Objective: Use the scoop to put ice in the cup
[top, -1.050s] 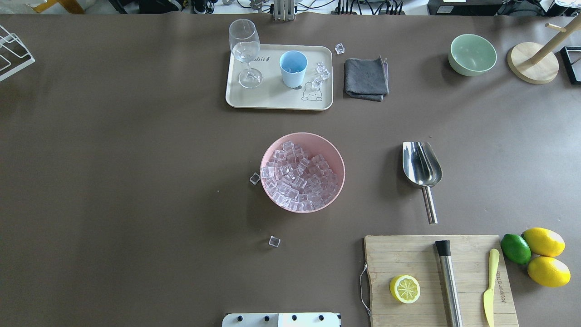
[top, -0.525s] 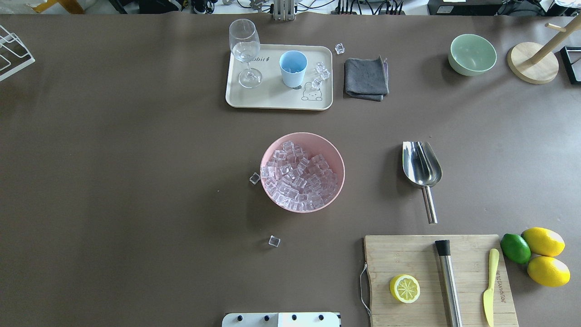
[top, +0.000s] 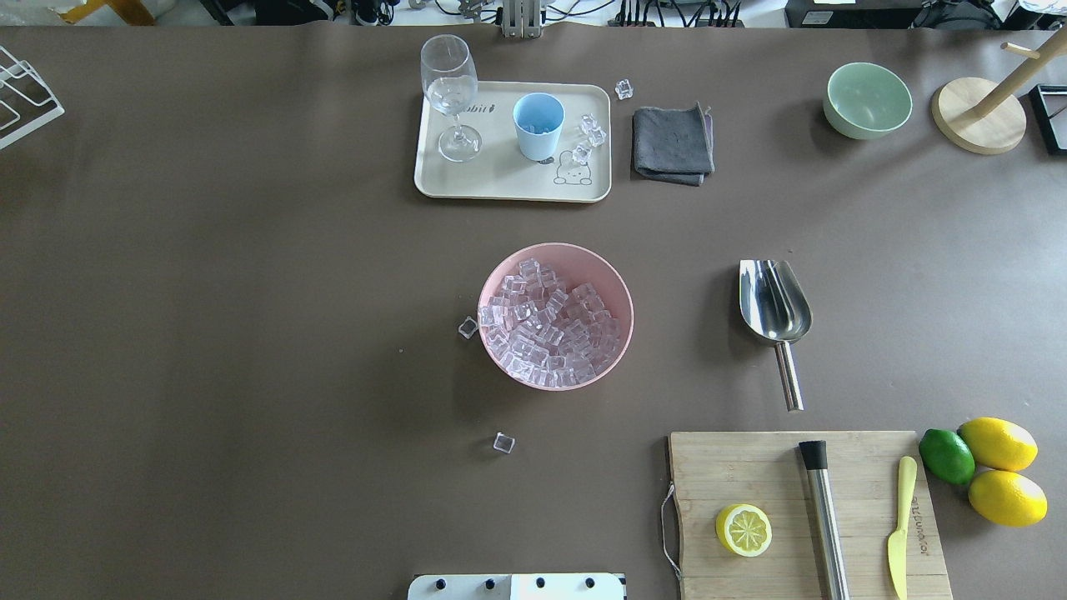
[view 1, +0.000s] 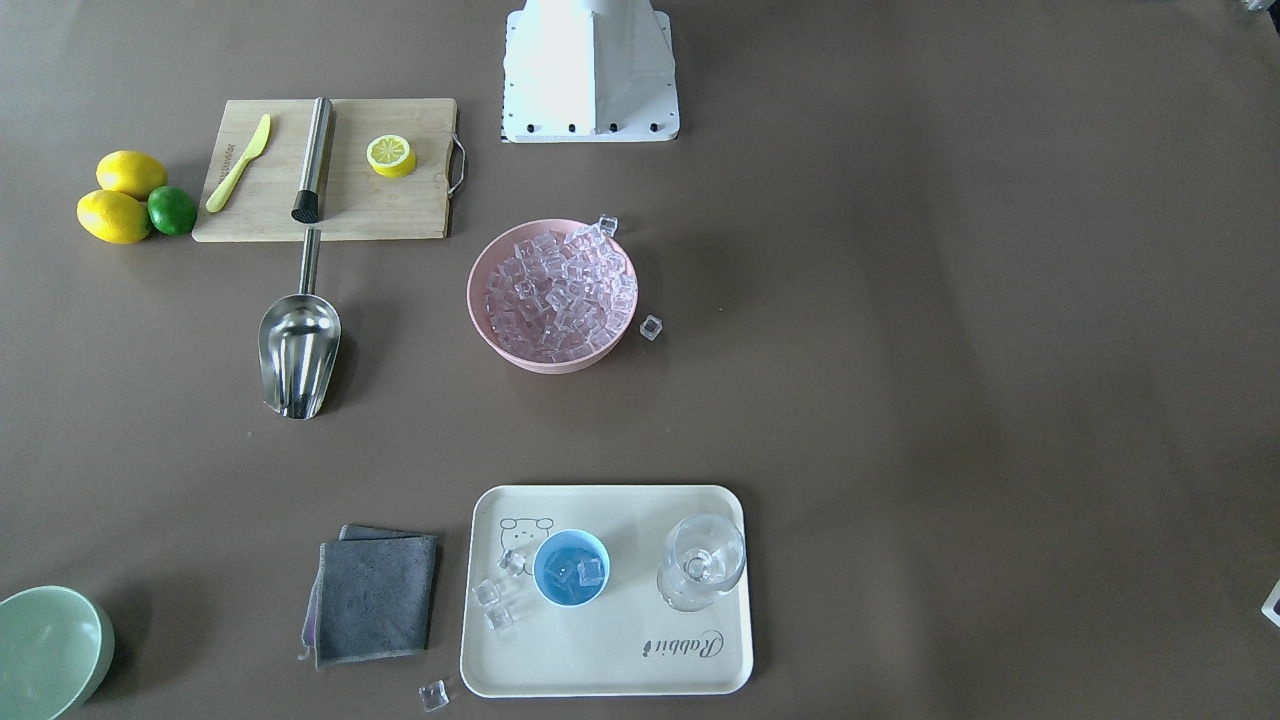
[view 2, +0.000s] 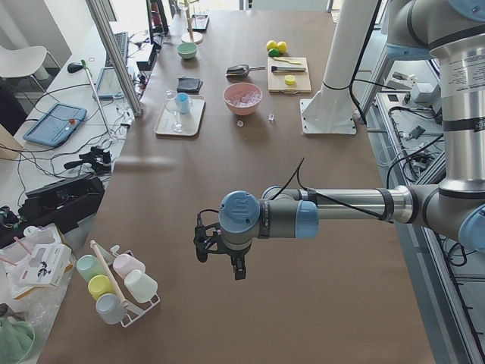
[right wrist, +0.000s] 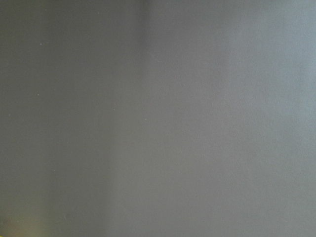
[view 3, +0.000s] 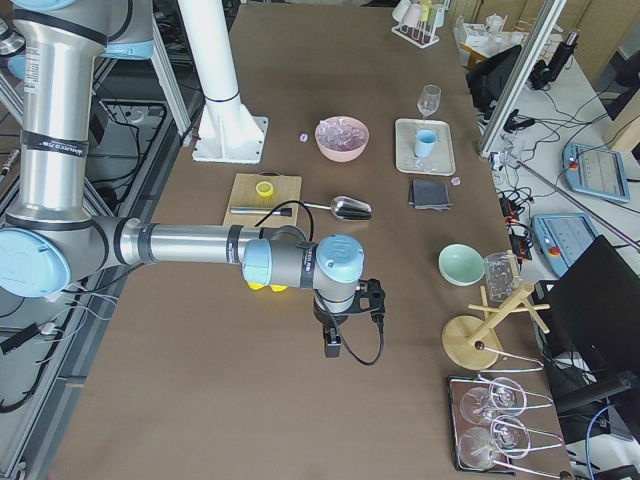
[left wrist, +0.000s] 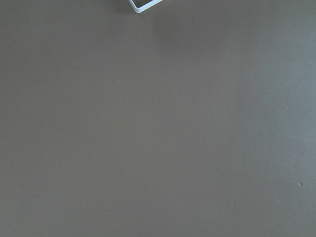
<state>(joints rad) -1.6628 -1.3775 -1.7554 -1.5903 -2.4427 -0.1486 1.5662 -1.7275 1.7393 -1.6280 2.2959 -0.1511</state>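
- Left gripper [view 2: 235, 254] and right gripper [view 3: 342, 330] hang over bare table, far from everything. Only the side views catch them, so I can't tell wide from closed.
- Scoop [top: 775, 304] lies flat beside the pink bowl [top: 621, 287] of ice [top: 550, 321]. That thin handle could roll out of a pinch.
- Cup [top: 538, 125] on the tray [top: 500, 179] is small, with the stemmed glass [top: 450, 83] just beside it, so I'd expect spills or a knock.
- Front view shows two cubes inside the cup, overhead barely does.
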